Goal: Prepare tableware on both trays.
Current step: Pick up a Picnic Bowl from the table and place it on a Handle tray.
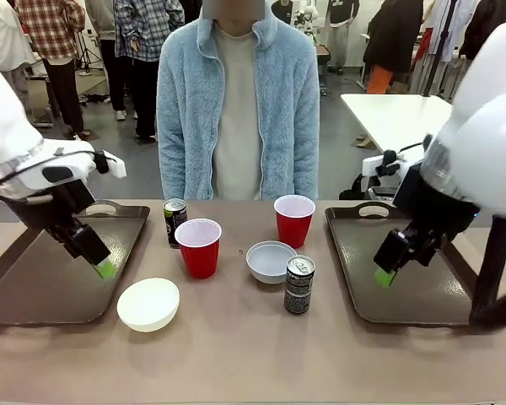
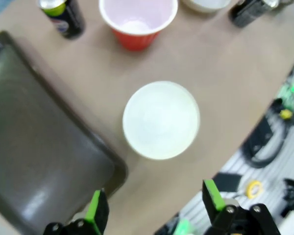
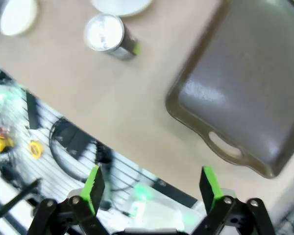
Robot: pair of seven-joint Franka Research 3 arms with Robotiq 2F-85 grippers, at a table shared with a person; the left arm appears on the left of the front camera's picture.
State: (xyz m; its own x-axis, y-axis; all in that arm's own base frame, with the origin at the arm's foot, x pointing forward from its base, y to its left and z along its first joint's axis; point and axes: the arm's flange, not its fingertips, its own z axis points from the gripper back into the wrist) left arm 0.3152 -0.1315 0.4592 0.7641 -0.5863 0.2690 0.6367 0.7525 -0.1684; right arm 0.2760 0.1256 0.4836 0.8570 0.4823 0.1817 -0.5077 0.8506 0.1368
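Between the two dark brown trays stands the tableware. The front view has one red cup [image 1: 199, 247], another red cup [image 1: 294, 219], a white bowl [image 1: 148, 304], a pale grey bowl [image 1: 271, 261] and two dark cans [image 1: 174, 222] [image 1: 299, 285]. My left gripper [image 1: 101, 266] hangs open over the left tray [image 1: 34, 283], holding nothing. Its wrist view has the white bowl [image 2: 161, 120] ahead of the open gripper [image 2: 154, 200], beside the tray [image 2: 39, 147]. My right gripper [image 1: 386, 274] is open above the right tray [image 1: 422, 291]. Its wrist view shows the open gripper [image 3: 151, 183], a can [image 3: 108, 35] and the tray [image 3: 255, 88].
A person in a pale blue fleece jacket [image 1: 236, 110] stands at the far side of the table, hands out of view. Both trays are bare. Cables and small parts lie on the floor past the near table edge [image 2: 264, 147].
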